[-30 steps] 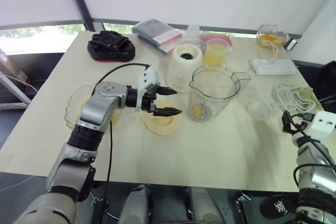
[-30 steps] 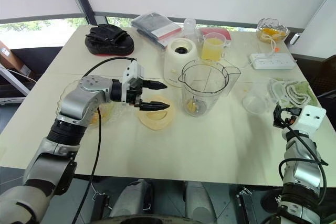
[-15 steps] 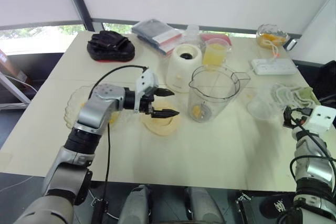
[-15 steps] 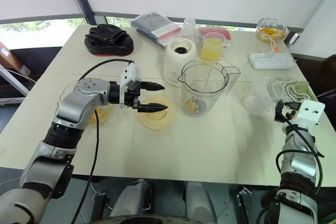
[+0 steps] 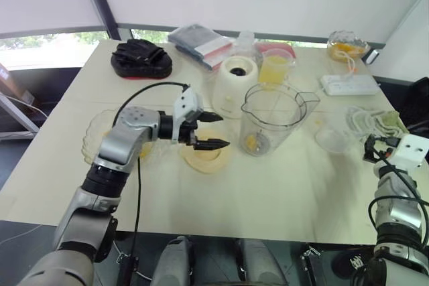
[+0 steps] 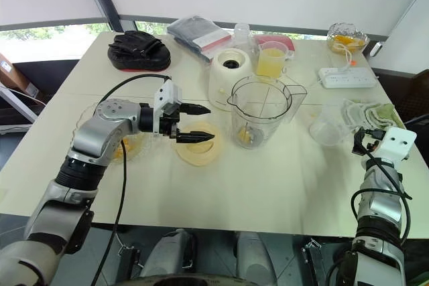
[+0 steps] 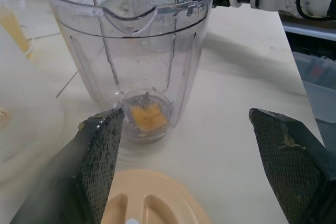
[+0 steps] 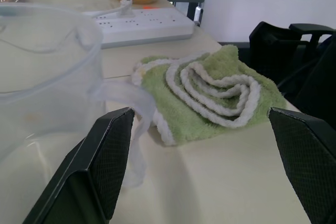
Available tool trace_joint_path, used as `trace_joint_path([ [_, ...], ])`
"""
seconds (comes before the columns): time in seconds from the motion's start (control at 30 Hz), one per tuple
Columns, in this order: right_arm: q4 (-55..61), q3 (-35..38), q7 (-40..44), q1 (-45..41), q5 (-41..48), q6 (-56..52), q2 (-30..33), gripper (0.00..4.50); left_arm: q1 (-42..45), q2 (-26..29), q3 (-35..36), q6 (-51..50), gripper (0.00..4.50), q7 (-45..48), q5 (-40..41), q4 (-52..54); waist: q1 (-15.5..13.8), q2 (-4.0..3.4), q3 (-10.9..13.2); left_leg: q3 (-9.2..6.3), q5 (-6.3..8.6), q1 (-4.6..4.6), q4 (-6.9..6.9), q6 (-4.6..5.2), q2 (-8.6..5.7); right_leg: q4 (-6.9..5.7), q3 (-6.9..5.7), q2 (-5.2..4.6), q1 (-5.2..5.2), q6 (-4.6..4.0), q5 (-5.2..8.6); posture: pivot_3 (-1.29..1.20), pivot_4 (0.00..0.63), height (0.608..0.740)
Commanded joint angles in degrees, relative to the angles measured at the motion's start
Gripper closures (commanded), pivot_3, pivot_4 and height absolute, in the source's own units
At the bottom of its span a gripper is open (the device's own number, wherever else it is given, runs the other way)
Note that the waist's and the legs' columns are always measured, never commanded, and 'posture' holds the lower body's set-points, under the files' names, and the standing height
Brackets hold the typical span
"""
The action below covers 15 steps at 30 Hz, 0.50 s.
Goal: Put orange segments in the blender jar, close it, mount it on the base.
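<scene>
My left gripper hangs empty, fingers spread, over the cream lid, facing the open blender jar with one orange segment inside, the base just behind, my right gripper likewise spread.

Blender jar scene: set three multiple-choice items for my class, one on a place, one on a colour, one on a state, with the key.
1. Where does the cream lid lie relative to the blender jar?
A) on top of it
B) inside it
C) on the table beside it
2. What colour is the towel?
A) red
B) green and white
C) black
3. The blender jar is:
A) open, with an orange piece at its bottom
B) closed
C) lying on its side
Key: 1 C, the lid lies flat near the open left gripper; 2 B, the right wrist view shows it; 3 A, its rim is bare.
</scene>
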State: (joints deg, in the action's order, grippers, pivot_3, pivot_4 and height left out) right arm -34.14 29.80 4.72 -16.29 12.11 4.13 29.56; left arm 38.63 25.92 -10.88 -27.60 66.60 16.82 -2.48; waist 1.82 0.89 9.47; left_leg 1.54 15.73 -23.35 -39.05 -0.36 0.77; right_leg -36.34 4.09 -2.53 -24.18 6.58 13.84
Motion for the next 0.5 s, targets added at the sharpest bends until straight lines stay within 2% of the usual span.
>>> trace_joint_path([
  [0.03, -0.2, 0.6, -0.7, -1.3, 0.1, 1.9, 1.3, 0.28, 1.1, 0.4, -0.2, -0.2, 0.54, -0.4, 0.6, 2.3, 0.4, 0.00, 0.0, 0.00, 0.00, 0.00, 0.00, 0.00, 0.00, 0.00, 0.00, 0.00, 0.00, 0.00, 0.00, 0.00, 0.150, 0.740],
  [0.5, -1.3, -0.9, 0.6, -2.8, 0.0, 2.7, 1.6, 0.28, 1.3, 0.4, -0.4, -1.2, 0.54, -1.1, 1.0, 3.2, 0.8, -0.01, 0.0, 0.00, 0.00, 0.01, 0.02, 0.00, 0.01, 0.01, 0.01, 0.00, 0.00, 0.01, -0.01, 0.00, 0.150, 0.740],
])
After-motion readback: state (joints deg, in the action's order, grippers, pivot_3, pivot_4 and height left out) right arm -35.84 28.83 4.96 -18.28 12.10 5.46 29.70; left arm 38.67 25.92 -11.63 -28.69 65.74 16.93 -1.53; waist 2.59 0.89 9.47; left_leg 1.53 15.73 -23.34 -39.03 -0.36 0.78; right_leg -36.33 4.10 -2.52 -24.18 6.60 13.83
